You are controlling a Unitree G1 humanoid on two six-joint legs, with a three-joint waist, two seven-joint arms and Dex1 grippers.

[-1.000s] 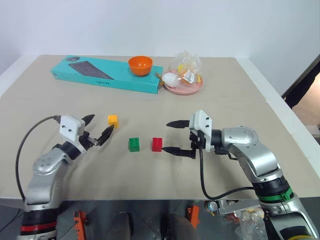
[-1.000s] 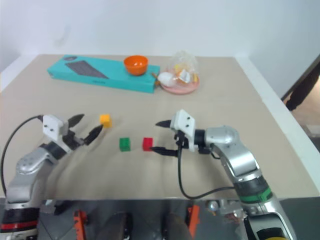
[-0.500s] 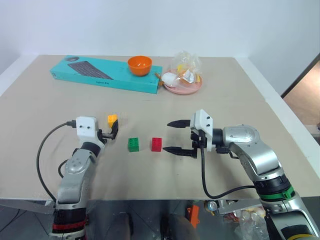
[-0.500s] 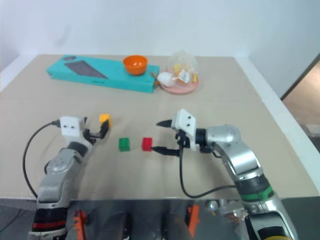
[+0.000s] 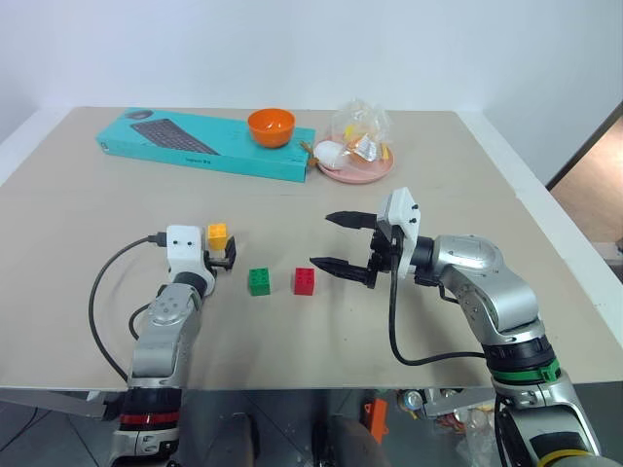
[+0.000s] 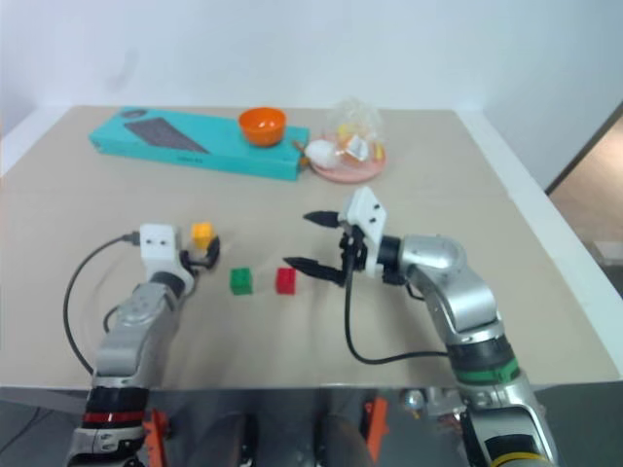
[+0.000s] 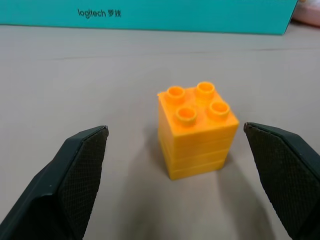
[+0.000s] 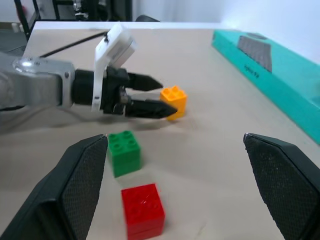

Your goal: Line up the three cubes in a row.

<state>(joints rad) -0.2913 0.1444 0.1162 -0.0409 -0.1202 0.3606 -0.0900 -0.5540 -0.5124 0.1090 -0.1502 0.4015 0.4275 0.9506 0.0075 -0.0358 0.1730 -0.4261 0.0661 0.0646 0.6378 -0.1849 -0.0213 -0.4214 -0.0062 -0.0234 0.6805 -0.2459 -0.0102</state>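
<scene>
The left gripper (image 7: 175,150), two black fingers spread wide and holding nothing, faces the small studded yellow-orange plastic cube (image 7: 196,130), which stands between and just beyond its tips, untouched. Off to its right sit the studded green plastic cube (image 5: 260,281) and the studded red plastic cube (image 5: 305,281), side by side with a small gap. The right gripper (image 5: 340,241), also wide open and empty, hangs just past the red one.

If the fingers close off-centre, they could tip or skid the yellow-orange cube. Swinging it right risks knocking the green neighbour. The beige tabletop (image 5: 117,214) offers bare room leftward and ahead; farther beyond lies the teal cardboard keyboard box (image 5: 195,144).
</scene>
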